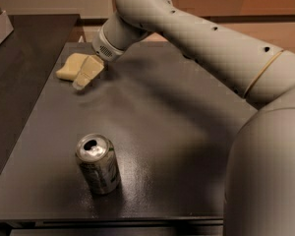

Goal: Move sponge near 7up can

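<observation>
The sponge (69, 66) is a pale yellow foam block lying on the dark table at the far left. My gripper (83, 78) reaches down from the arm right beside the sponge's right edge, its cream fingers partly overlapping the sponge in view. The 7up can (98, 164) stands upright near the table's front edge, silver lid up, well apart from the sponge and the gripper.
The dark table (177, 132) ends at a front edge just below the can. My pale arm (211, 43) crosses the back right and hides what stands behind it. A darker side surface (19, 58) lies to the left.
</observation>
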`<state>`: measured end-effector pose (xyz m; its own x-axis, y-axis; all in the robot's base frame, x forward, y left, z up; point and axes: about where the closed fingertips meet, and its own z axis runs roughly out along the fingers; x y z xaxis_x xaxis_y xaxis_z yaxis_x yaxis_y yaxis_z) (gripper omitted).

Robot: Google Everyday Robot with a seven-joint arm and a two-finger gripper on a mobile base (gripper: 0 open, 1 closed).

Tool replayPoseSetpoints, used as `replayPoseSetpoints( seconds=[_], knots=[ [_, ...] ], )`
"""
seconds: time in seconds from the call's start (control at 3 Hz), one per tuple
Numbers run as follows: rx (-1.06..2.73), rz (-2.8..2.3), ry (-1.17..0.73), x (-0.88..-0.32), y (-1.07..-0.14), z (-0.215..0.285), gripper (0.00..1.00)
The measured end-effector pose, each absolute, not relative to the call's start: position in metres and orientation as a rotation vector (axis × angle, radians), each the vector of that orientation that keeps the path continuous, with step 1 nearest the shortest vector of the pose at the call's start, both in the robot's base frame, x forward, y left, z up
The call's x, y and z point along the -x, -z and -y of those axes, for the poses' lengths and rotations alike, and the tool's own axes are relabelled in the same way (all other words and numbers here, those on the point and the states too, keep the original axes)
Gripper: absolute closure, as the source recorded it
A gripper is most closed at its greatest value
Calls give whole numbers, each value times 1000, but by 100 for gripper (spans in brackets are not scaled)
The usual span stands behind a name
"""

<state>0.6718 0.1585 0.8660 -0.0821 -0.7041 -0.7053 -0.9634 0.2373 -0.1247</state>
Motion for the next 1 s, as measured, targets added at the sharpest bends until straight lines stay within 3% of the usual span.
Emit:
replayPoseSetpoints(
  seconds=[0.67, 1.0],
  knots=[
    [1564, -1861, -535, -686, -846, -187, 0],
    [1573, -1858, -548, -687, -844, -196, 17]
  ],
)
